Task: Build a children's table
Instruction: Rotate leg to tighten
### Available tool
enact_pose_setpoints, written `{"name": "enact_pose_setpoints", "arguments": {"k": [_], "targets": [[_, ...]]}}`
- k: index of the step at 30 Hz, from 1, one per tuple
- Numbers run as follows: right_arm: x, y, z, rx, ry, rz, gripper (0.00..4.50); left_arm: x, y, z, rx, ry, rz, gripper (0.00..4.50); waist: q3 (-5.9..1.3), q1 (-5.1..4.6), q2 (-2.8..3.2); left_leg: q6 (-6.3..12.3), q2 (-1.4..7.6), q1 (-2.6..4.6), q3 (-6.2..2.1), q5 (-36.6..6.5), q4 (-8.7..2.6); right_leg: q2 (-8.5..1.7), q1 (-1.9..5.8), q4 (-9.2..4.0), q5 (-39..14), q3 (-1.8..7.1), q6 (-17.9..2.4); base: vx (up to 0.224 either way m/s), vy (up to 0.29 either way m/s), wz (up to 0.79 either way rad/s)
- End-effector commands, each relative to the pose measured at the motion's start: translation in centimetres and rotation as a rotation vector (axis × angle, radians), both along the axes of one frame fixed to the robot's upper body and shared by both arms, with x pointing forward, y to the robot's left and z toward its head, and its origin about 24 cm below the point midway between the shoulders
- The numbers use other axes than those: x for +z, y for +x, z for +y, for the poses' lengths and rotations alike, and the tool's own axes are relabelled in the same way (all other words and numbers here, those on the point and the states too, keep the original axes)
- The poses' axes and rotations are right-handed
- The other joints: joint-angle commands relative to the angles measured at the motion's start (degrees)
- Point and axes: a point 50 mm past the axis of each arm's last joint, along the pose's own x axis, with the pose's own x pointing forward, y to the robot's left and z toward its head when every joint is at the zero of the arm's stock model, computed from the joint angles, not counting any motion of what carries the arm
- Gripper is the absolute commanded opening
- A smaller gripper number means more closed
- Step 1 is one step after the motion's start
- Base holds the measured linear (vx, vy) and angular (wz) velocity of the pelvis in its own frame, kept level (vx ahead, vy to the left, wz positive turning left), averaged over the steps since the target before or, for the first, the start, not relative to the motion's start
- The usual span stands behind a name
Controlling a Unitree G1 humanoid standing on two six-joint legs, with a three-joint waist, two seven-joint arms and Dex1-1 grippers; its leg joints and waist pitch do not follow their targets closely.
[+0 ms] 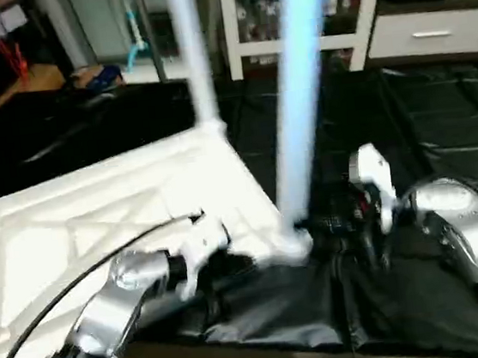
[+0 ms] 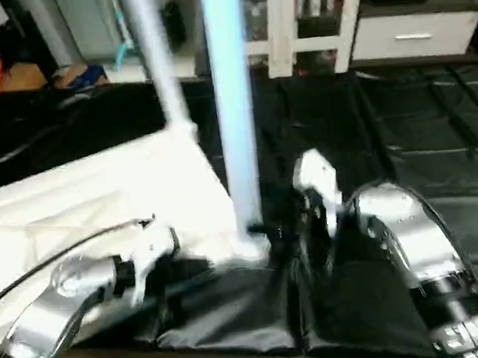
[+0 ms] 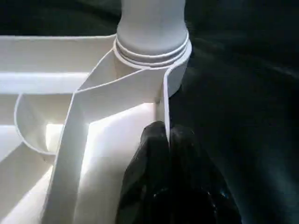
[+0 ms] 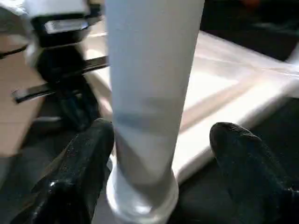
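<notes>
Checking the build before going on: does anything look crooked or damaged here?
Nothing stands out. The near leg stands upright in its corner socket, threads seated, and the tabletop lies flat, underside up, with no visible cracks.

Glossy white plastic top [image 1: 96, 212], smooth leg [image 4: 149, 93]

The left forearm is seen reaching in from the lower left, bent inward at the wrist. The left end effector [image 3: 163, 140] is pinched shut on the rim of the top [image 3: 164, 100], its black fingers [image 3: 149, 158] pressed together over the thin wall. The right forearm is seen entering from the lower right. The right end effector [image 4: 161, 144] is held spread, one finger [image 4: 86, 154] on each side of the leg [image 4: 149, 93], clear of it.
</notes>
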Motion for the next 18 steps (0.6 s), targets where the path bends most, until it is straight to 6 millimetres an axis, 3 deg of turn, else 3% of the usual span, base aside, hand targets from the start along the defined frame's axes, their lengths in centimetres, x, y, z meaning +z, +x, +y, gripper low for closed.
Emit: {"name": "enact_pose_setpoints", "arguments": {"k": [1,5,8,9,10,11,12,13,14,15,16,17,18], "targets": [[0.5,-0.4,0.3,0.062,-0.003,-0.013,3.55,1.9,-0.2,-1.0,-0.088,-0.06,-0.044,0.0,-3.52,-0.26,-0.94,0.67,2.54,2.3,-1.08,-31.4,-5.27,-1.18,1.19,-4.29,-32.6,1.26,-6.4,0.0,0.0,0.0],[0.5,-0.5,-0.1,0.08,-0.028,-0.02,3.55,2.0,-0.3,-0.9,-0.096,-0.052,-0.048,0.0,-3.13,-0.5,-0.89,-0.06,2.27,2.48,-1.35,-33.8,-5.23,-0.96,1.18,-5.06,-37.2,0.43,-3.4,0.0,0.0,0.0],[0.5,-0.4,-0.3,0.08,-0.04,-0.028,3.55,2.1,-0.1,-0.8,-0.081,-0.035,-0.061,0.0,-2.73,-1.24,-0.82,-0.58,2.16,2.73,-1.71,-37.6,-5.29,-0.48,1.32,-6.09,-40.3,-1.12,-0.5,0.0,0.0,0.0],[0.6,-0.4,-0.4,0.082,-0.043,-0.028,3.55,2.1,0.1,-0.7,-0.072,-0.024,-0.068,0.0,-2.44,-1.52,-0.24,-0.83,2.29,3.18,-1.8,-40.1,-5.55,0.0,1.42,-6.63,-41.0,-2.32,0.6,0.0,0.0,0.0],[0.6,-0.4,-0.5,0.082,-0.044,-0.027,3.55,2.1,0.1,-0.6,-0.068,-0.018,-0.071,0.0,-2.03,-1.76,0.31,-1.28,3.1,2.94,-1.76,-44.1,-7.13,1.1,2.57,-5.88,-38.6,-3.93,0.9,0.0,0.0,0.0],[0.6,-0.4,-0.6,0.085,-0.047,-0.027,3.55,2.1,0.2,-0.6,-0.065,-0.014,-0.072,0.0,-1.56,-1.47,1.01,-2.17,4.38,0.96,-1.47,-48.1,-10.06,2.12,4.74,-1.93,-33.2,-4.43,-0.3,-0.104,-0.027,0.09],[0.6,-0.4,-0.6,0.088,-0.051,-0.027,3.55,2.1,0.3,-0.5,-0.063,-0.011,-0.074,0.0,-1.51,4.37,1.0,-3.95,6.25,-5.34,1.34,-54.0,-14.35,2.59,8.17,10.66,-16.1,-1.88,-2.8,-0.102,-0.085,0.14],[0.6,-0.4,-0.7,0.088,-0.052,-0.027,3.55,2.1,0.3,-0.5,-0.062,-0.01,-0.074,0.0,-1.81,5.5,1.23,-2.96,5.94,-4.73,3.4,-51.3,-14.53,3.03,7.23,12.04,-16.9,-0.4,-2.6,-0.102,-0.085,0.14],[0.6,-0.4,-0.7,0.09,-0.057,-0.029,3.55,2.1,0.3,-0.5,-0.063,-0.01,-0.074,0.0,-4.05,3.61,-4.48,-3.7,2.85,3.98,2.22,-29.9,-3.59,-1.53,0.52,2.59,-47.9,4.69,3.3,0.041,-0.159,0.08],[0.6,-0.3,-0.7,0.09,-0.062,-0.034,3.55,2.2,0.4,-0.5,-0.062,-0.009,-0.075,0.0,-3.4,3.62,-3.96,0.1,-0.28,2.44,-2.78,-4.4,5.69,-5.97,-1.46,-4.36,-62.7,9.24,-1.0,0.117,-0.116,-0.09],[0.6,-0.3,-0.7,0.087,-0.065,-0.04,3.55,2.2,0.4,-0.5,-0.061,-0.007,-0.078,0.0,-3.98,5.55,-2.87,1.65,0.18,-1.96,-3.88,1.5,2.35,-4.97,3.84,-1.28,-47.9,7.61,-2.3,0.117,-0.116,-0.09],[0.6,-0.2,-0.7,0.081,-0.065,-0.046,3.55,2.2,0.4,-0.5,-0.06,-0.007,-0.079,0.0,-4.17,5.96,-1.83,1.24,1.73,-0.76,-3.49,0.7,-0.08,-3.1,2.92,-0.19,-37.2,6.53,-4.7,0.0,0.0,0.0],[0.6,-0.1,-0.6,0.071,-0.065,-0.058,3.55,2.1,0.5,-0.5,-0.057,-0.006,-0.083,0.0,-4.76,4.83,-1.28,2.68,2.83,2.15,-2.66,-2.0,-1.11,0.73,0.59,1.96,-15.5,4.92,-9.6,-0.058,-0.021,0.16]]}}
